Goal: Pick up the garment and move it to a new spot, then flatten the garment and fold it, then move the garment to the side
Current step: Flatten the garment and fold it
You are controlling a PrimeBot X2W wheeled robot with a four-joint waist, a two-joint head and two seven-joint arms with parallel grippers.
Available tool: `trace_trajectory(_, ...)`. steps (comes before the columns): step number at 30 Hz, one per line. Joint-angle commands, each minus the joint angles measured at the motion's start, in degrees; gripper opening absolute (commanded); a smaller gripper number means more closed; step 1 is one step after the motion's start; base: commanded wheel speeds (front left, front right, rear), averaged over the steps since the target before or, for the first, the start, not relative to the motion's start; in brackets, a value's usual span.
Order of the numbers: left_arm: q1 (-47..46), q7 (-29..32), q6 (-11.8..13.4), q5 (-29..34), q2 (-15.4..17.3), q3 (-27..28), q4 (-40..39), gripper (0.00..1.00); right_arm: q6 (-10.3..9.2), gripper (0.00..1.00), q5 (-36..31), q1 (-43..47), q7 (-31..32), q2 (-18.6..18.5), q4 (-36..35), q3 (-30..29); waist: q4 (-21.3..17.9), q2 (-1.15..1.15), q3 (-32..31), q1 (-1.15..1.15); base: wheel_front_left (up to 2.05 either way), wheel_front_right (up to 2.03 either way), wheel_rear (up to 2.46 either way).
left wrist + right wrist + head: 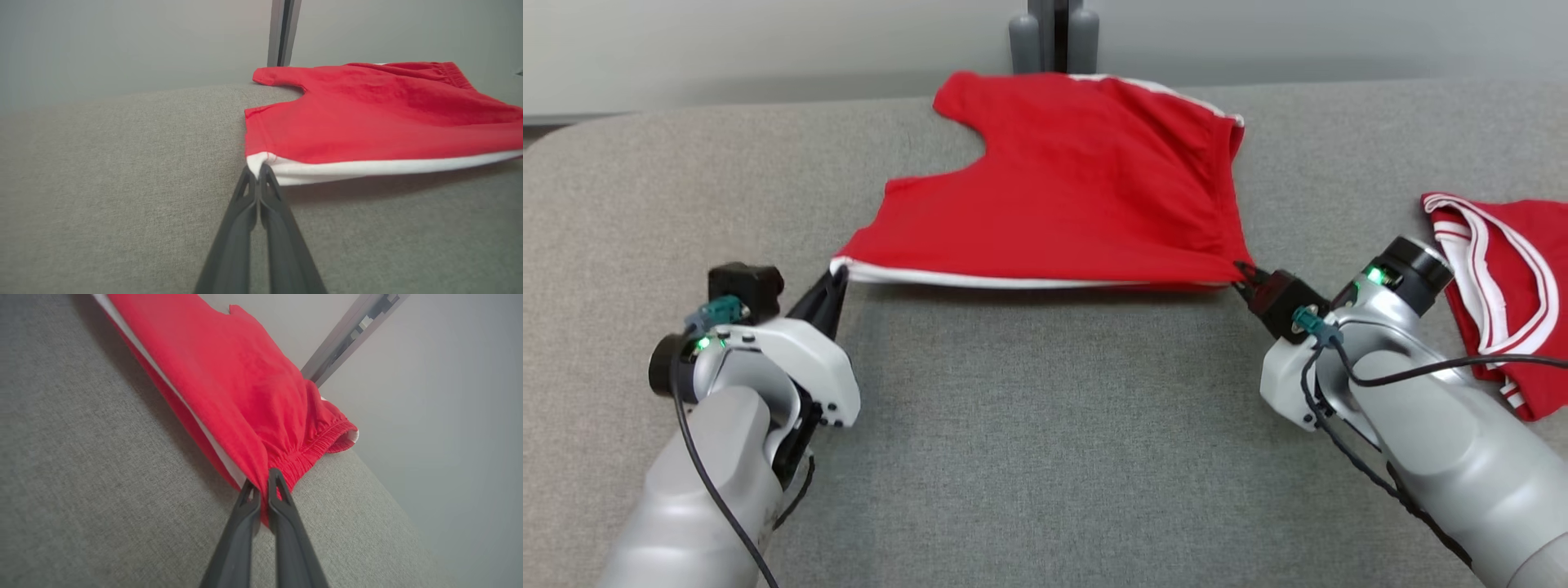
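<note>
Your table (1029,425) is covered in grey woven fabric, with a rounded corner at the upper left of the head view. Behind it stands a plain pale wall (727,49), with a dark grey upright post (1054,37) at the top centre. The garment (1062,188) is a pair of red shorts with a white stripe along the near edge and a gathered elastic waistband on the right. It sits in the upper centre of the frame, its far part resting on the table near the back edge. Its near edge is raised a little, with a shadow under it. Your left tool (839,273), at the lower left, has its fingers pressed together on the white corner of the hem. Your right tool (1241,269), at the right, is clamped on the waistband corner. The near edge runs taut between the two. A second red cloth (1503,286) with white trim lies at the right edge of the frame, just beside your right forearm.
</note>
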Motion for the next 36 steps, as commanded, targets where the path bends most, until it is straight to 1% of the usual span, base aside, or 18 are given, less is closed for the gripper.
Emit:
trace_trajectory(1,1.3,0.2,0.0,0.9,0.9,-0.9,0.2,0.0,-0.03,0.0,1.4,1.1,-0.3,-0.7,0.7,1.6,-0.1,0.0,-1.6,0.0,0.0,0.0,0.0)
trace_trajectory(6,3.6,1.2,0.0,2.9,2.4,-4.2,0.2,0.0,-0.03,0.0,6.6,2.1,-0.3,-0.9,2.9,7.7,0.0,0.0,-4.1,0.0,0.0,0.0,0.0)
trace_trajectory(7,3.6,1.2,0.0,2.9,2.4,-4.2,0.2,0.0,-0.03,0.0,6.6,2.1,-0.3,-0.9,2.9,7.7,0.0,0.0,-4.1,0.0,0.0,0.0,0.0)
trace_trajectory(11,5.6,3.9,0.0,3.8,3.6,-7.5,-0.7,0.0,-0.03,0.0,11.9,2.8,0.2,-1.2,4.7,13.8,0.3,0.0,-6.0,0.0,0.0,0.0,0.0)
trace_trajectory(14,7.4,6.5,0.0,3.4,4.5,-9.8,-2.2,0.0,-0.03,0.0,16.3,2.5,0.8,-2.1,4.4,18.0,0.3,0.0,-7.1,0.0,0.0,0.0,0.0)
trace_trajectory(19,10.0,10.9,0.0,2.2,7.7,-13.2,-5.7,0.0,-0.03,0.0,24.0,3.0,3.2,-3.9,1.5,24.6,0.3,0.0,-8.7,0.0,0.0,0.0,0.0)
trace_trajectory(22,11.7,13.4,0.0,1.3,9.5,-15.2,-8.5,0.0,-0.03,0.0,29.2,4.2,6.9,-5.5,-2.8,26.9,0.0,0.0,-9.6,0.0,0.0,0.0,0.0)
trace_trajectory(25,13.1,16.8,0.0,0.9,12.1,-17.3,-11.8,0.0,-0.03,0.0,33.3,5.0,12.3,-8.1,-9.7,27.7,-0.3,0.0,-10.4,0.0,0.0,0.0,0.0)
trace_trajectory(28,14.5,20.2,0.0,0.1,14.9,-19.0,-15.9,0.0,-0.03,0.0,34.3,7.6,19.3,-11.4,-18.3,27.8,-0.5,0.0,-10.9,0.0,0.0,0.0,0.0)
trace_trajectory(31,15.7,24.0,0.0,-1.1,17.9,-19.6,-20.4,0.0,-0.03,0.0,36.5,8.4,25.5,-15.0,-26.5,27.7,-0.8,0.0,-11.0,0.0,0.0,0.0,0.0)
trace_trajectory(36,18.7,29.9,0.5,-3.2,22.7,-19.5,-28.7,0.0,-0.03,0.0,40.7,9.7,33.6,-20.0,-37.0,27.8,-1.2,0.0,-11.3,0.0,0.0,0.0,0.0)
